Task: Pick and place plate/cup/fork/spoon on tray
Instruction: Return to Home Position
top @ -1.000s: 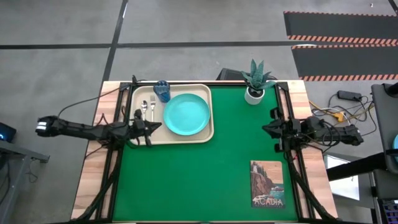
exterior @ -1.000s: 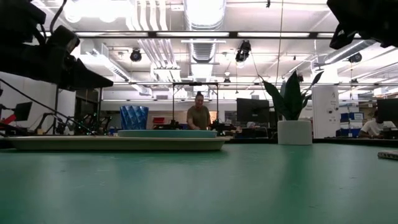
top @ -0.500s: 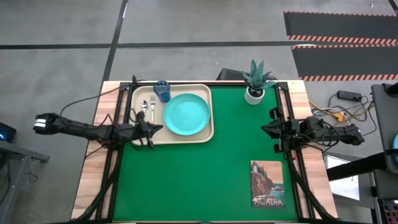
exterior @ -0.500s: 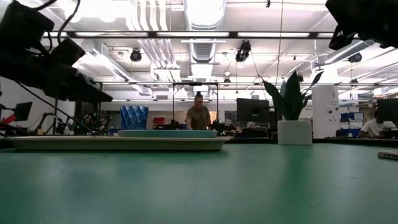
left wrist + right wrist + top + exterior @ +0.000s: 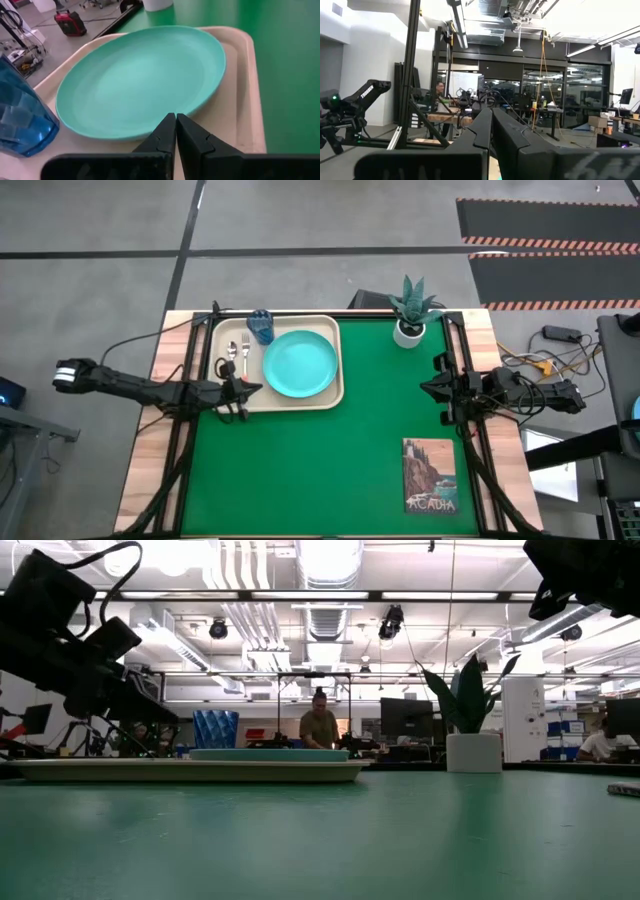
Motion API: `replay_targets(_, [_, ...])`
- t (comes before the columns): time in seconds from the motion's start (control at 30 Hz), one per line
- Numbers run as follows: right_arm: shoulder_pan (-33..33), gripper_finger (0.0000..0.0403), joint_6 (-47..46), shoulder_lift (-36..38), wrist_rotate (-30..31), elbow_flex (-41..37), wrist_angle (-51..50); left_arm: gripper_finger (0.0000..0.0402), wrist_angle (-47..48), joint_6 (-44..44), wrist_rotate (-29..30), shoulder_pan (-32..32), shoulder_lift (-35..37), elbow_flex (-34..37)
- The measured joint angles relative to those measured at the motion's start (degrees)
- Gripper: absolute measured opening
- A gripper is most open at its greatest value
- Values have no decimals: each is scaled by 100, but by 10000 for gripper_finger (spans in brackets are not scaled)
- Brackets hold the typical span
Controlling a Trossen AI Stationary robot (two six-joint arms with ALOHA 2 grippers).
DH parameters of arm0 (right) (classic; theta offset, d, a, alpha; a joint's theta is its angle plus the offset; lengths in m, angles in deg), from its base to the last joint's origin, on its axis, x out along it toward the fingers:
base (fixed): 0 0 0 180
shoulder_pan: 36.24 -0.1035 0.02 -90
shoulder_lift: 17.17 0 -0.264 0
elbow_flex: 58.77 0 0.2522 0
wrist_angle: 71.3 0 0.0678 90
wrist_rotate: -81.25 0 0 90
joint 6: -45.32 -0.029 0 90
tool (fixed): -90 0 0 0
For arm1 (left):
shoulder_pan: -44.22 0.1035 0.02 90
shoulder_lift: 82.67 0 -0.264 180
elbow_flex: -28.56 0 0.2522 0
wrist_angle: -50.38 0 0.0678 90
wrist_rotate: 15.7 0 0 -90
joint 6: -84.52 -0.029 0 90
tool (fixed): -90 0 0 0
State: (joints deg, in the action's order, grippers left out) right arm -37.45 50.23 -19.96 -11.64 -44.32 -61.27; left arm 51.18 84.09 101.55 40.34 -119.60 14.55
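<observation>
Plate [image 5: 300, 364], cup [image 5: 261, 326], fork [image 5: 244, 356] and spoon [image 5: 232, 354] rest on the tray [image 5: 328, 398]; left hand [image 5: 241, 388], clenched empty (right hand [image 5: 431, 388] too), should retreat.

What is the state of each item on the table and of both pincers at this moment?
plate: flat on the tray, empty
cup: upright on the tray
fork: lying on the tray
spoon: lying beside the fork
tray: flat on the table
left pincer: shut, empty
right pincer: shut, empty
plant pot: upright

turquoise plate [image 5: 300, 363], dark-blue cup [image 5: 261, 326], beige tray [image 5: 335, 395], green table [image 5: 320, 460]
</observation>
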Motion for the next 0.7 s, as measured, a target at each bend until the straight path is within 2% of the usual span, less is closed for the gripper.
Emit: replay_targets(0.7, [0,9,0,0,0,0,0,0,-2,2,0,1,-845,0])
